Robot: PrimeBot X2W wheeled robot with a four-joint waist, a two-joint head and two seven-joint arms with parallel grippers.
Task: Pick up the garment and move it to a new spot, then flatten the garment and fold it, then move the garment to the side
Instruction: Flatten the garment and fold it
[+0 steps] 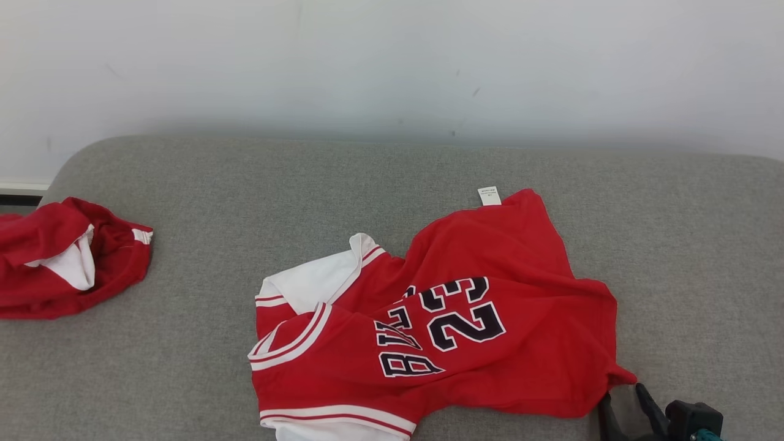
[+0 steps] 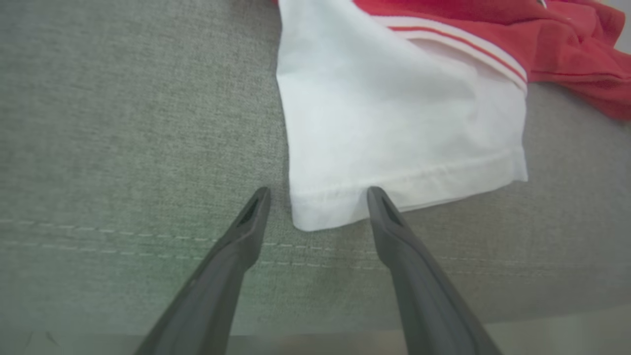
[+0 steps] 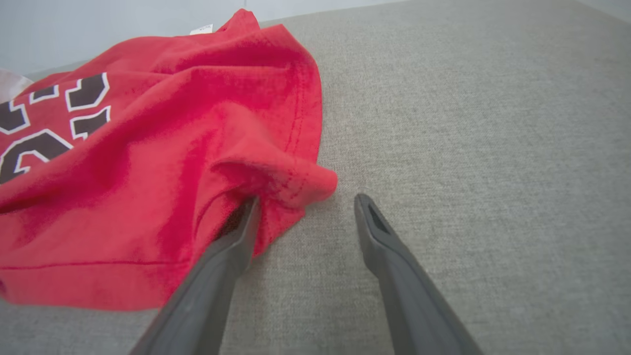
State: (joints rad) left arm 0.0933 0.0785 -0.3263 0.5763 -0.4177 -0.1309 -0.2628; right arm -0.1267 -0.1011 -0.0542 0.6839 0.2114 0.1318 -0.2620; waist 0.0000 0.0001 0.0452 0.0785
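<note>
Grey woven fabric covers the cushion (image 1: 153, 367) on which everything is laid. At the near edge, the left pincer (image 2: 319, 193) is seen spread open, its fingers set either side of the hem corner of a white sleeve (image 2: 394, 123); whether the cloth is touched cannot be told. At the near right, the right pincer (image 3: 308, 201) is likewise held open: one finger is set against a bunched red fold at the hem corner, the other is over bare cushion. The garment (image 1: 490, 288), a red jersey with dark numerals, is spread crumpled across the centre and right, with a white label (image 1: 489, 196) at its far edge. A second red cloth (image 1: 61, 263) is heaped at the far left. A pale wall (image 1: 392, 61) is seen beyond.
</note>
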